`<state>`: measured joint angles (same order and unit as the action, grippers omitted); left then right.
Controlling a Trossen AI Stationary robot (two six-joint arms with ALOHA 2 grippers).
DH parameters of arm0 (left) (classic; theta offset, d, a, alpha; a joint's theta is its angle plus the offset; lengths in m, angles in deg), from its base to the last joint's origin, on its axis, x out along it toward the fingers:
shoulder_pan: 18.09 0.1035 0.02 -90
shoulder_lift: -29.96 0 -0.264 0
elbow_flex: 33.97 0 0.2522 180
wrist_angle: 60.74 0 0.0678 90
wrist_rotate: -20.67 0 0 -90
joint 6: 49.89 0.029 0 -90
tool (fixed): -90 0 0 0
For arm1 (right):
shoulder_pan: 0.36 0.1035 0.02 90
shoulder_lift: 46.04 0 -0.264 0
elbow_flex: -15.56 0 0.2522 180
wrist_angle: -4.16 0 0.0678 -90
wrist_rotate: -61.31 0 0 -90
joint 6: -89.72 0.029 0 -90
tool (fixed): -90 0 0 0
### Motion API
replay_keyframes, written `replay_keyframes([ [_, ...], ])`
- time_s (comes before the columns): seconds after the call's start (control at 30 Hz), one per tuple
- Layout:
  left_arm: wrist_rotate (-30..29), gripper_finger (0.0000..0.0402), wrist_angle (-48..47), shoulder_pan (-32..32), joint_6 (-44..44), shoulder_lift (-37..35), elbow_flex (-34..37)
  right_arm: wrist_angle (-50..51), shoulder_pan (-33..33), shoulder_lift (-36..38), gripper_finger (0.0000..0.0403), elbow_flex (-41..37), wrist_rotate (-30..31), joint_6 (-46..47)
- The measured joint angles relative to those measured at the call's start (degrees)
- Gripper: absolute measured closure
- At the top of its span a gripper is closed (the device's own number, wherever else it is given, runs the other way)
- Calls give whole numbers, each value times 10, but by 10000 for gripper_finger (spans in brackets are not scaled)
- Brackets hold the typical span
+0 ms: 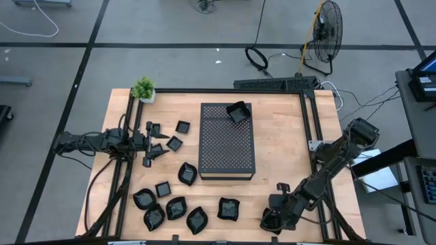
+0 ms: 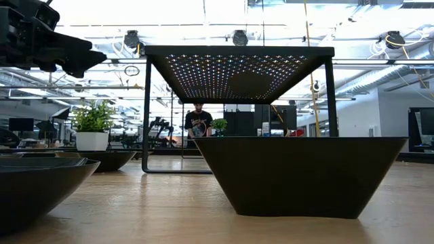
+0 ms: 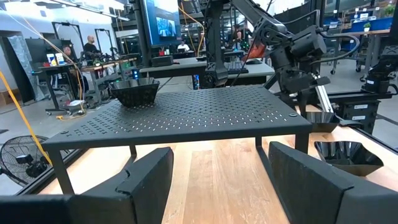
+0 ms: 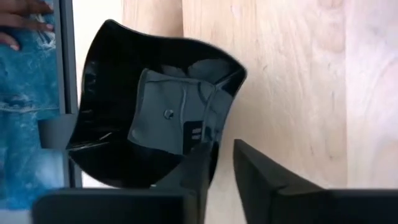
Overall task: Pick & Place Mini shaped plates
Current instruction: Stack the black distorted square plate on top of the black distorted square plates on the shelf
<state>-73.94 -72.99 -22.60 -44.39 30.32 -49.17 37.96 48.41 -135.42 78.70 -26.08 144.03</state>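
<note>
The right end effector [image 4: 222,163] is closing on the rim of a mini shaped plate [image 4: 158,112] at the bench [image 1: 286,156] corner, so I judge the next move is carrying it to the perforated box [image 1: 227,141], while the left end effector [image 1: 155,141] waits released.

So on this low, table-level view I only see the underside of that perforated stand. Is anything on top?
Observer: One small black plate sits at its far corner.
Operator: Is the left arm carrying a plate?
Observer: No, the left gripper is open and empty, facing the perforated stand.
Operator: And the right one?
Observer: The right gripper is at a wavy-rimmed plate by the table's near right edge.
</note>
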Motion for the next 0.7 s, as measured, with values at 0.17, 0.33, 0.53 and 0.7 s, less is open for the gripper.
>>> replay_keyframes([
  [0.17,0,133,0,0,0,0,0,-1,-10,0,398,0,-29,-19],
  [0.33,0,133,0,0,0,0,0,-1,-15,4,402,0,-43,-27],
  [0.53,0,133,0,0,0,0,0,-11,-15,51,403,-1,-43,-26],
  [0.7,0,133,0,0,0,0,0,-44,-17,111,403,-1,-6,-44],
])
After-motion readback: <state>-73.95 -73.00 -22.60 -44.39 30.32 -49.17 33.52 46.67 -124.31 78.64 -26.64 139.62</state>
